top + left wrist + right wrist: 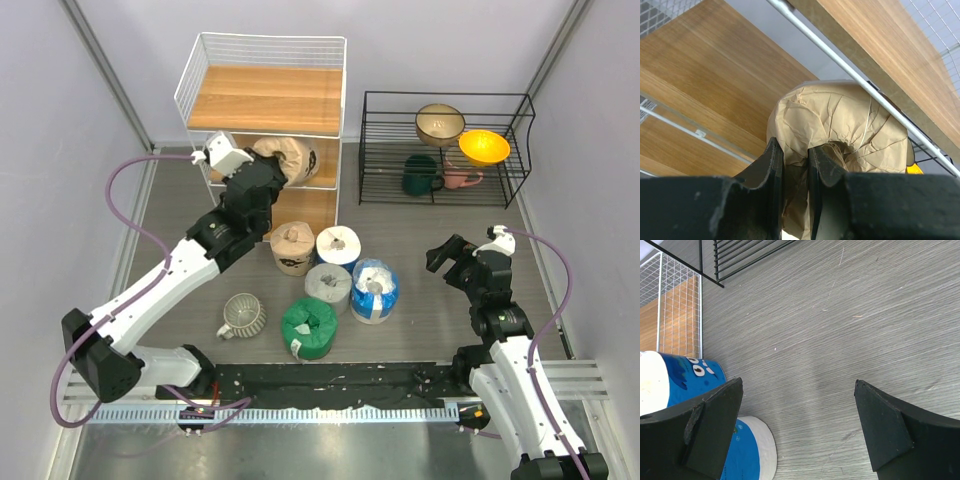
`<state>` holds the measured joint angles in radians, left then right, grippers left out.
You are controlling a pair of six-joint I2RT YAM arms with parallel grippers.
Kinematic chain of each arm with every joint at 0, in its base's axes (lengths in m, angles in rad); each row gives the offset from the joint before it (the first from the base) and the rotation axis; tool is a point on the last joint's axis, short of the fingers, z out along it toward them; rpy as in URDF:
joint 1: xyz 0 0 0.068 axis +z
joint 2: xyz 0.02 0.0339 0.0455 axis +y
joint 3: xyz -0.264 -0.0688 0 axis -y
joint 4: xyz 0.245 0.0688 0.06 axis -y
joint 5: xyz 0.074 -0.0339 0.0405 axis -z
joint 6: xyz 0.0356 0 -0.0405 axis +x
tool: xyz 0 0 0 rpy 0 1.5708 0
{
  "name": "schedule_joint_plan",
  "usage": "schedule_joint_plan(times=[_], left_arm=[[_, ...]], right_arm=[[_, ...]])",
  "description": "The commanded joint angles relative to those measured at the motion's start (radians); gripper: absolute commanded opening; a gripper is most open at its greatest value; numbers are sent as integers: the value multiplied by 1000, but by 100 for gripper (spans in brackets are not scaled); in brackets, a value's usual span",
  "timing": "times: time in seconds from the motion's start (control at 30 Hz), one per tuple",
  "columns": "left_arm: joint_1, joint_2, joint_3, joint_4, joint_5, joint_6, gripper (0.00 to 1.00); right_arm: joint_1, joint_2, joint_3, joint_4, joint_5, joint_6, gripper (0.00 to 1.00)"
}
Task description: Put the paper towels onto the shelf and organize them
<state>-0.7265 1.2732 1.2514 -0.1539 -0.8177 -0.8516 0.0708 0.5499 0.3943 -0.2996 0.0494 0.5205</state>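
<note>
We reach far on the left, sit back on the right

Our left arm [190,265] stretches from its base toward 1 o'clock, and our left tool [795,150] is pinched tight on the wrapper of a tan roll [840,120]. Our right arm [510,350] rises toward 11 o'clock, wrist bent. Our right tool [798,381] is spread wide, with nothing between its fingers.

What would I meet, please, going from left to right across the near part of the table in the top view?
Mug → green roll → nearer blue roll → right gripper. The grey roll is left out because it overlaps its neighbours.
</note>
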Motion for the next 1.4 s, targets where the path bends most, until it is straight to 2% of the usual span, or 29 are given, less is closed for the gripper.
schedule_joint_plan(times=[0.0, 0.3, 0.47, 1.37], left_arm=[[-24, 26, 75, 65, -49, -20, 1], [-30, 81, 140, 66, -69, 19, 3], [-31, 83, 154, 60, -86, 40, 9], [-30, 75, 181, -53, -169, 52, 17]], right_arm=[[4, -8, 8, 42, -3, -14, 99], [4, -7, 8, 42, 0, -14, 99], [3, 1, 8, 42, 0, -16, 99], [3, 5, 6, 43, -2, -14, 99]])
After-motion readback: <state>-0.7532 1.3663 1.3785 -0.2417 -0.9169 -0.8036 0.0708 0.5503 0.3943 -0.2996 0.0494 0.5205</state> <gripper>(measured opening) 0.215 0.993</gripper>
